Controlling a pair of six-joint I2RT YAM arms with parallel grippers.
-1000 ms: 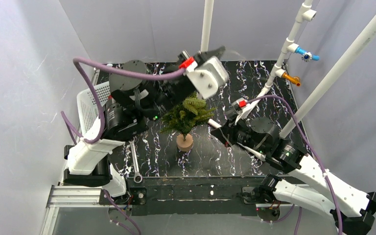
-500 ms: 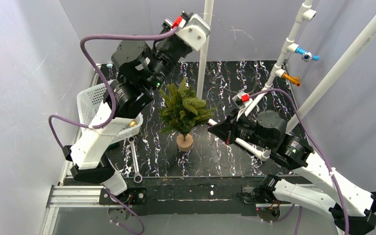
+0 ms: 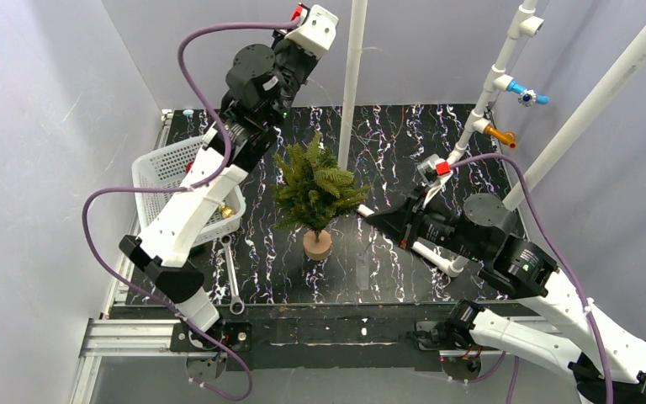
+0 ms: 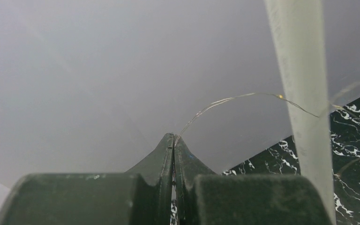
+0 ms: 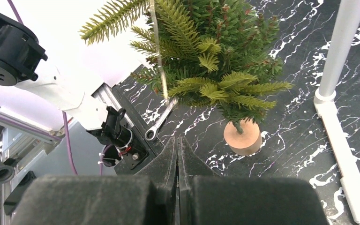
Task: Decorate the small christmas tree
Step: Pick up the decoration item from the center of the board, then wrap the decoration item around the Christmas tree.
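The fingers of the left gripper (image 4: 174,137) are pressed together on a thin metallic wire (image 4: 234,97). From the tips the wire arcs up and to the right as far as the upright white plastic pipe (image 4: 300,93), with a tiny bead of light on it just before the pipe. This gripper is raised high above the far side of the black, white-veined marble-look tabletop (image 3: 370,261).

The right gripper (image 5: 177,139) has its fingers closed flat against each other. Whether anything is pinched between them cannot be told. It sits low, just right of the small christmas tree (image 3: 315,189), with its tips pointing at the tree.

The tree, bushy and green, stands upright near the middle of the table on its round tan wooden base (image 5: 242,137). A pale thin strand (image 5: 158,56) hangs down in front of its branches in the right wrist view.

The upright pipe rises from the table just behind and to the right of the tree. A silver metal wrench (image 3: 232,278) lies on the table left of the base. A white pipe frame at the far right carries a blue valve (image 3: 526,93) and an orange valve (image 3: 500,132).

A white plastic lattice basket (image 3: 164,168) sits at the table's left edge, largely covered by the left arm. A small gold-coloured object (image 3: 234,209) shows at its near corner, too small to identify.
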